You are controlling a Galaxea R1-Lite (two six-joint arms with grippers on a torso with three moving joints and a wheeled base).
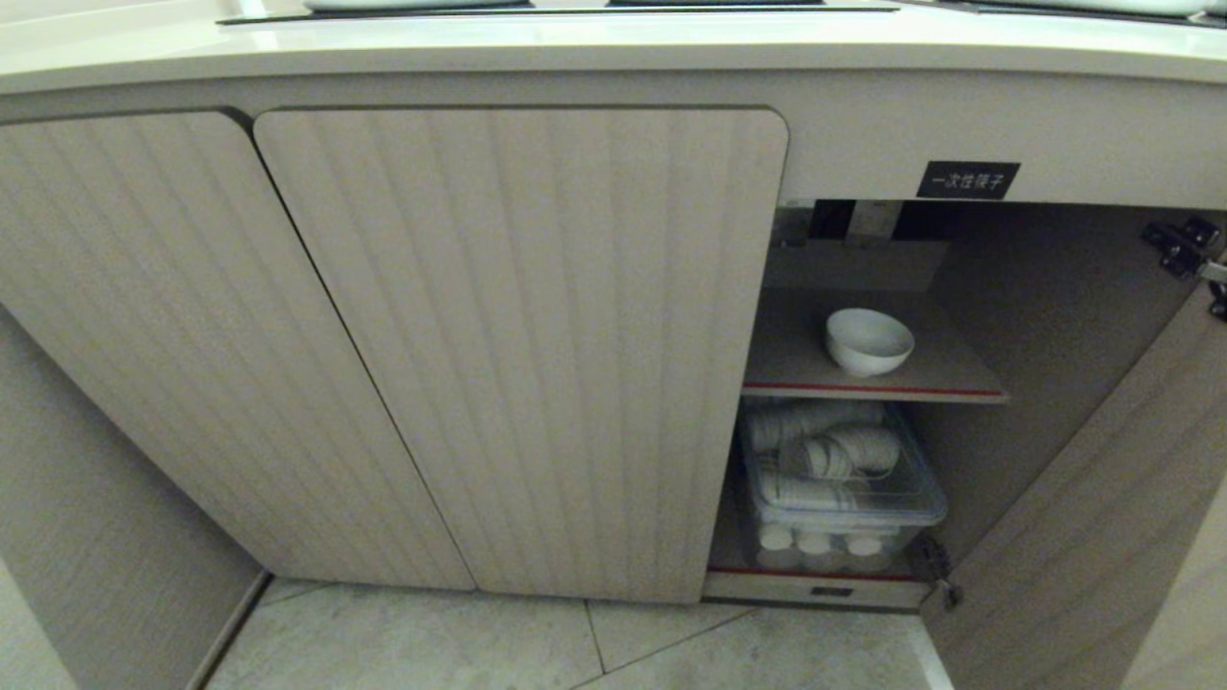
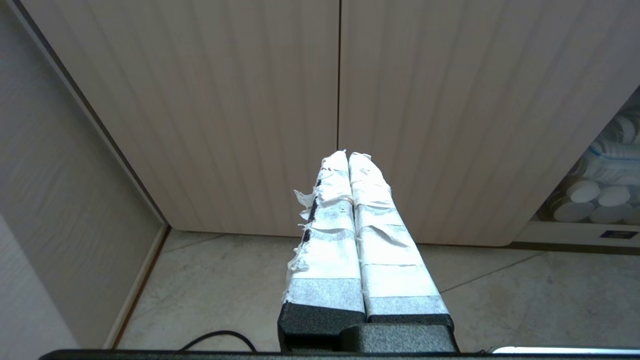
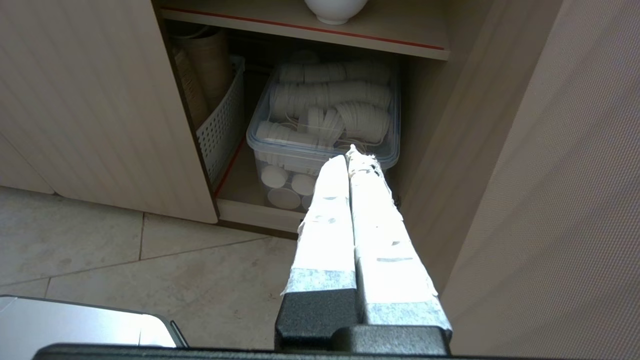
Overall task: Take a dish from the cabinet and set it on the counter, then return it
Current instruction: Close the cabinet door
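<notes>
The bowl [image 1: 868,340] sits alone on the upper shelf [image 1: 796,369] of the open cabinet [image 1: 522,345], right of centre in the head view, below the surface [image 1: 613,48]. A cup-filled plastic box [image 1: 844,494] lies underneath. The left tool [image 2: 348,156] and right tool [image 3: 350,152] have fingers pressed together, empty.

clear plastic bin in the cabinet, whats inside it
The clear plastic bin holds stacks of white disposable cups lying sideways, with round white lids below. Its back is hidden.
</notes>
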